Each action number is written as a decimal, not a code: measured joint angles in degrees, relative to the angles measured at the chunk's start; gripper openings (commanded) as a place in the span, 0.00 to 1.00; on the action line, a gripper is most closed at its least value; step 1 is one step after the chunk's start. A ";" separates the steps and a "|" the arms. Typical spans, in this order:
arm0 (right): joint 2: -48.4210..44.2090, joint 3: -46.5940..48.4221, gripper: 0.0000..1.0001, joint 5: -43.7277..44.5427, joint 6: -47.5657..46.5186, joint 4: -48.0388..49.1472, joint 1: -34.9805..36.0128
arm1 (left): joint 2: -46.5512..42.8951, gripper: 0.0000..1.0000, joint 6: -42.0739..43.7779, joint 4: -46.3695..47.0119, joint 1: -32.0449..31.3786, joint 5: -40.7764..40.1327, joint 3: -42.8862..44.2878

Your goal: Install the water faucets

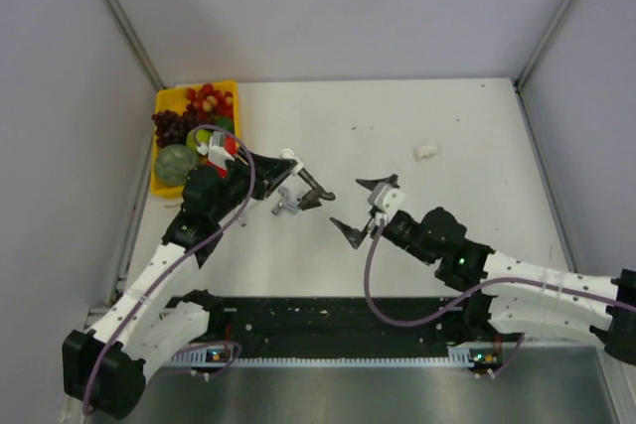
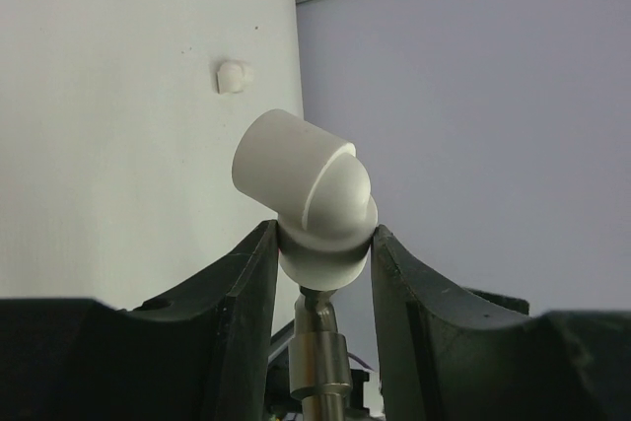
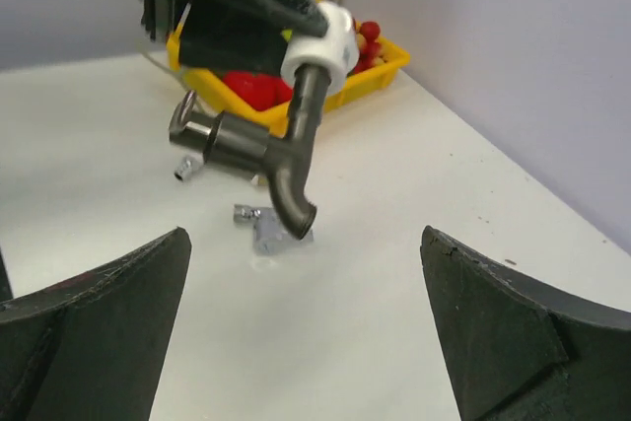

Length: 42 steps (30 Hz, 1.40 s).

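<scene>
My left gripper (image 1: 291,159) is shut on a white plastic elbow fitting (image 2: 306,194), held above the table. A dark grey metal faucet (image 1: 312,191) with a lever handle hangs from that fitting; the right wrist view shows it (image 3: 261,145) with its spout pointing down. A silvery faucet (image 1: 285,204) lies on the table just below it, also seen in the right wrist view (image 3: 273,231). My right gripper (image 1: 353,204) is wide open and empty, to the right of the held faucet and facing it. A small white fitting (image 1: 426,151) lies apart at the back right. The white-bodied faucet is not in view.
A yellow tray (image 1: 159,181) of toy fruit stands at the back left, close behind the left gripper. Grey walls enclose the white table (image 1: 447,96) on three sides. A black rail (image 1: 328,320) runs along the near edge between the arm bases.
</scene>
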 measured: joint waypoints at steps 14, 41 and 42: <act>16.68 -1.11 0.86 17.03 -31.82 13.00 11.50 | 0.50 0.00 -1.38 -0.33 0.00 2.95 1.70; 27.74 2.36 0.00 24.35 -25.35 35.58 13.53 | 0.76 0.00 -2.10 0.17 0.48 2.86 1.20; 27.08 2.19 0.00 24.72 -21.99 35.56 12.94 | 0.63 0.00 -2.14 1.38 0.50 3.02 0.76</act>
